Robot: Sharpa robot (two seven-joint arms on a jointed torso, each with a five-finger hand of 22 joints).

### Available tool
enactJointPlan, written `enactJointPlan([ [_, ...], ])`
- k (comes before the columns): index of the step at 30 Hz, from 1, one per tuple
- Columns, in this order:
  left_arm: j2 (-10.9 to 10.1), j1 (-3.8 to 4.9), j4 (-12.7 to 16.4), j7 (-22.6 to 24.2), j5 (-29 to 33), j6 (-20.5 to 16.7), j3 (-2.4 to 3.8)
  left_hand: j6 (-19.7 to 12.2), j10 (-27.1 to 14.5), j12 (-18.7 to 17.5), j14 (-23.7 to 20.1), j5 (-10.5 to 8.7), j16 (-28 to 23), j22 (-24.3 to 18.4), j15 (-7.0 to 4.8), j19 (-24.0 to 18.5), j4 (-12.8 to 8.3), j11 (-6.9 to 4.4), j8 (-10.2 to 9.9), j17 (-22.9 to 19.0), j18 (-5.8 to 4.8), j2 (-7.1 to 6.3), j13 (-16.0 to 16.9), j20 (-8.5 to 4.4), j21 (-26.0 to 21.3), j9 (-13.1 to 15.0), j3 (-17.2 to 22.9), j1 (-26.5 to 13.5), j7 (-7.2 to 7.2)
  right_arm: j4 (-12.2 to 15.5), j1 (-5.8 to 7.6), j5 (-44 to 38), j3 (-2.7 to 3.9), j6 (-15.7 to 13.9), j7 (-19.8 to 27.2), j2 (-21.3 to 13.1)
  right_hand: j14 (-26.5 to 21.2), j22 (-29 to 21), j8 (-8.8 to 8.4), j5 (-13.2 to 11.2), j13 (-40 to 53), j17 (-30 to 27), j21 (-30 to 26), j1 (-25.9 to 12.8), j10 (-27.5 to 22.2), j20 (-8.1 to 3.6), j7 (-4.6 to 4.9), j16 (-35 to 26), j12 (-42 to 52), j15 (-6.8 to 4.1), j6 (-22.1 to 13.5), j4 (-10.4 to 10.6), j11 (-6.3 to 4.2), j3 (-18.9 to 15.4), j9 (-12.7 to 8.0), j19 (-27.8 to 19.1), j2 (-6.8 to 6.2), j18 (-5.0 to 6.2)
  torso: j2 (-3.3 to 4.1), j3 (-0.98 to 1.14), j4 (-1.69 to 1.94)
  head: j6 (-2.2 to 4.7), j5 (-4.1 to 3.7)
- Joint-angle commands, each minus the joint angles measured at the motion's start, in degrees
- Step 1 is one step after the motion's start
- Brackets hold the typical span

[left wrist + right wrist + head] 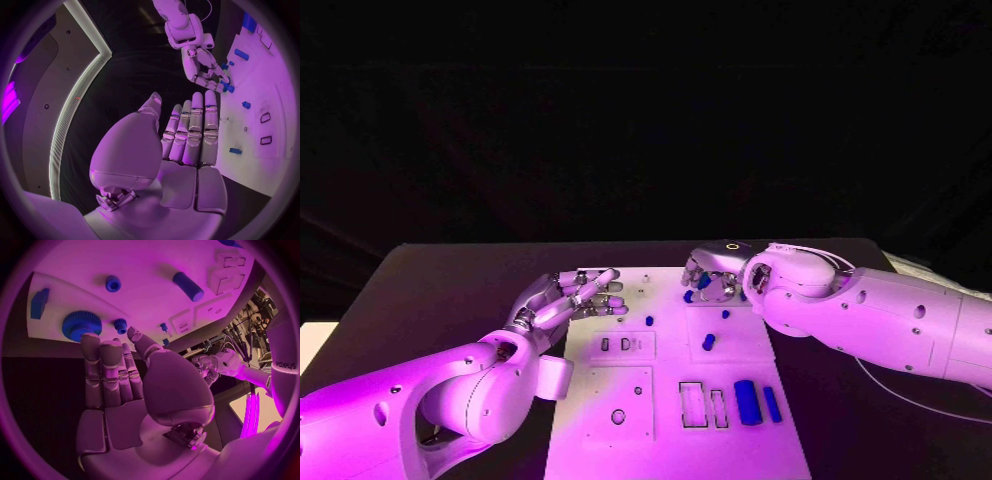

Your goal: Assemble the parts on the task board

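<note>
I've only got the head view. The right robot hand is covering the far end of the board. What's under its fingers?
Observer: The right wrist view shows a large blue gear on the task board, right at the fingertips of the right robot hand. A smaller gear lies beside it.
Operator: Is it holding either one?
Observer: No. Its palm is bare and its fingers are partly curled. I can't tell whether they touch the large gear.
Operator: And the left?
Observer: The left wrist view shows the left robot hand holding nothing, fingers straight and side by side.
</note>
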Motion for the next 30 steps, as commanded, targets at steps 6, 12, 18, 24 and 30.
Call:
enactJointPlan([
  [6, -0.2, 0.08, 0.7, -0.3, -0.4, 1.5, 0.1, 0.3, 0.2, -0.4, 0.2, -0.04, -0.2, 0.0, 0.13, 0.5, -0.1, 0.3, -0.2, 0.1, 0.51, 0.03, 0.0, 0.1, 0.0, -0.1, -0.4, -0.4, 0.28, -0.7, 0.04, -2.7, 0.02, 4.1, -1.1, 0.6, 1.5, 3.8, -0.37, 0.2, -0.1, 3.6, 3.0, -0.6, 0.2, 0.16, 0.11, 3.8, -0.3, 0.01, 0.5, 0.4, 0.03, 1.2, -0.1, 1.2, -0.31, -0.94, 0.69, -0.03, 0.41, -0.07, -0.21],
  [12, -0.4, 0.08, 0.8, -0.5, -0.4, 1.6, 0.1, 0.3, 0.1, -0.5, 0.2, -0.03, -0.3, 0.0, 0.13, 0.5, -0.1, 0.32, -0.3, 0.2, 0.5, 0.06, 0.0, 0.1, 0.0, -0.1, -0.4, -0.4, 0.3, -0.9, 0.04, -2.9, 0.02, 4.2, -1.3, 0.9, 1.6, 6.3, -0.4, 0.2, -0.1, 5.7, 4.8, -0.7, 0.0, 0.28, 0.21, 6.0, -0.3, 0.11, 0.4, 0.8, 0.13, 1.8, -0.1, 2.0, -0.48, -1.29, 0.95, -0.03, 0.52, -0.08, -0.3],
  [18, -0.5, 0.09, 0.9, -0.7, -0.4, 1.8, 0.1, 0.3, 0.1, -0.5, 0.2, -0.03, -0.3, 0.0, 0.13, 0.5, -0.1, 0.32, -0.3, 0.2, 0.5, 0.06, 0.0, 0.1, 0.0, -0.1, -0.4, -0.4, 0.3, -1.0, 0.04, -2.9, 0.02, 4.6, -1.4, 1.0, 1.6, 7.2, -0.36, 0.1, -0.1, 6.6, 5.5, -0.7, -0.1, 0.34, 0.24, 6.9, -0.3, 0.12, 0.5, 1.0, 0.16, 2.1, 0.0, 2.3, -0.4, -1.41, 1.16, -0.03, 0.55, -0.07, -0.4],
  [24, -0.5, 0.09, 0.9, -0.8, -0.4, 1.9, 0.1, 0.2, 0.1, -0.6, 0.2, -0.03, -0.3, 0.0, 0.14, 0.6, -0.2, 0.35, -0.4, 0.3, 0.5, 0.1, 0.0, 0.1, 0.0, -0.1, -0.5, -0.5, 0.32, -1.2, 0.05, -2.9, 0.02, 4.7, -1.2, 1.2, 1.6, 9.7, 0.05, -0.1, 0.0, 8.7, 7.4, -0.8, 1.0, 0.32, -0.12, 9.1, 0.1, -0.05, 1.7, 2.0, -0.16, 3.1, 0.2, 3.2, 0.31, -1.74, 1.3, -0.03, 0.65, -0.07, -0.47],
  [30, -0.5, 0.09, 1.0, -0.9, -0.4, 2.0, 0.11, 0.2, 0.0, -0.7, 0.2, -0.03, -0.3, 0.0, 0.14, 0.6, -0.2, 0.37, -0.5, 0.4, 0.51, 0.15, 0.0, 0.11, 0.0, -0.1, -0.5, -0.5, 0.34, -1.1, 0.05, -3.0, 0.03, 0.5, -1.0, 1.2, 2.0, 15.6, 1.05, -2.0, 0.2, 12.2, 11.2, 0.6, 4.2, -0.25, -0.84, 12.7, 0.8, -0.78, 4.6, 3.0, -1.09, 6.2, 0.8, 6.0, 2.61, -2.68, 1.37, -0.03, 0.81, -0.18, -0.54],
])
